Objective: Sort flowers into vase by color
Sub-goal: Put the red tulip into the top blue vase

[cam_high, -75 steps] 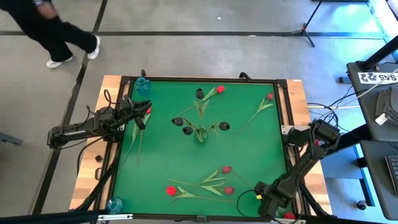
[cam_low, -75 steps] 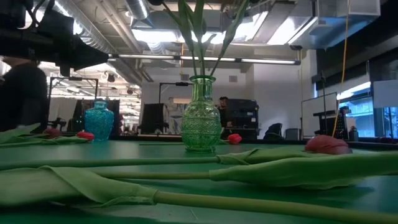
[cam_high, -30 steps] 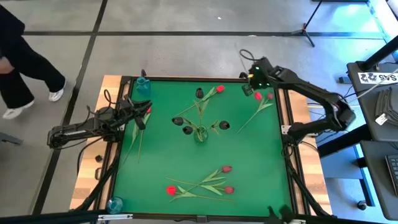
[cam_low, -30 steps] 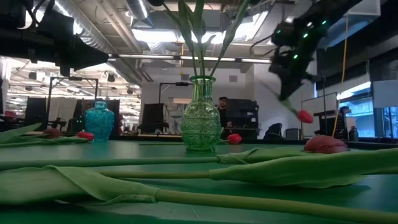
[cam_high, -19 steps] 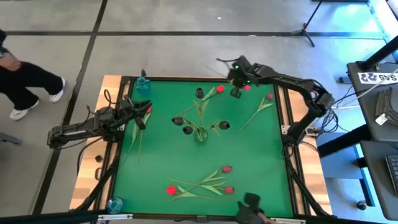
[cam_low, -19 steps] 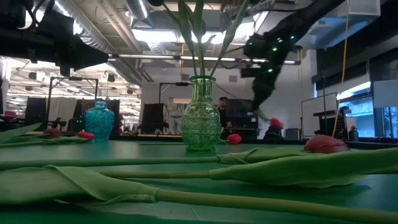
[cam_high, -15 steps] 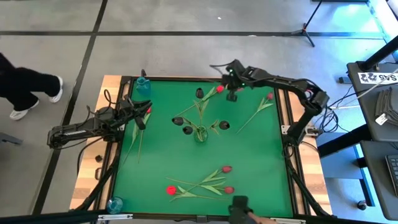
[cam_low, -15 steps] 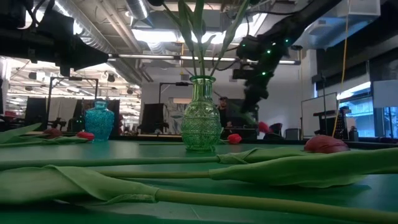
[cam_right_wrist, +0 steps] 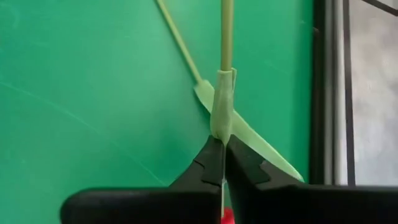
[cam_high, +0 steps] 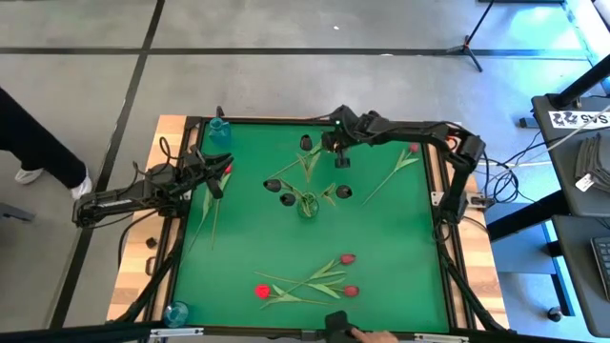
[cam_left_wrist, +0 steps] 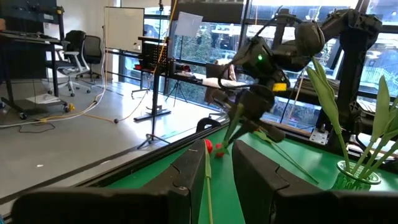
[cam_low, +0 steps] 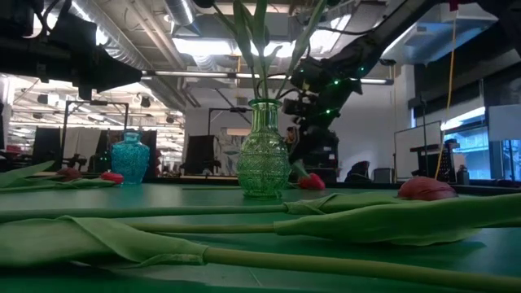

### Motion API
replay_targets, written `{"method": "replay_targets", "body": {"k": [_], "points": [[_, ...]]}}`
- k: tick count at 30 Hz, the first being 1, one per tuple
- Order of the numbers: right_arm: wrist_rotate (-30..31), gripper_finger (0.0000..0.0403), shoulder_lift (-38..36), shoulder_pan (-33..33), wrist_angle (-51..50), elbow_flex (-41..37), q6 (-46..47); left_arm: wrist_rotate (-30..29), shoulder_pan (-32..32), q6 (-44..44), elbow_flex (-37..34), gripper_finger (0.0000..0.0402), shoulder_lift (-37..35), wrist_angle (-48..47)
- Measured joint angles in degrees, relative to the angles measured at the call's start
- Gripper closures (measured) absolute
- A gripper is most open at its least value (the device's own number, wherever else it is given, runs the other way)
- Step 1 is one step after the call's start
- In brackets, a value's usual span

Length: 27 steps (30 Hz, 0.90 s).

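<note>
Now the right gripper, upper centre of the high view, has its jaws pinched on a red tulip stem. Next, I judge, comes laying it down on the table. Green vase at centre holds dark tulips; blue vase upper left looks empty. Left gripper, jaws narrow, holds nothing, above tulips at left.

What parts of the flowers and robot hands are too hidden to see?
- Right wrist view: the held flower runs off both edges; only a red speck of its head shows, behind the right gripper.
- High view: the left gripper is too small to tell whether it holds anything.
- Low view: the green vase tulips' heads are cut off by the top edge.
</note>
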Motion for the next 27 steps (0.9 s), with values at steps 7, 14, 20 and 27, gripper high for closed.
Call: {"method": "replay_targets", "body": {"k": [7, 14, 20, 27], "points": [[2.22, 0.0307, 1.41, 3.88, 1.48, 0.00, 0.22, 0.00, 0.00, 0.01, 0.01, 0.0323, 0.14, -0.11], [4.66, 0.0205, -1.44, 7.48, 0.27, 2.10, 3.24, 0.19, 0.00, 2.72, 0.01, 0.0323, 0.17, 0.75], [14.69, 0.0182, -7.32, 8.28, -2.75, 2.13, 3.21, 0.58, 0.00, -2.35, 0.02, 0.0323, 0.18, 3.61], [15.94, 0.0211, -19.06, 3.90, -16.24, 2.14, 8.42, 1.08, 0.00, -5.53, 0.02, 0.0323, 0.19, 7.75]]}}
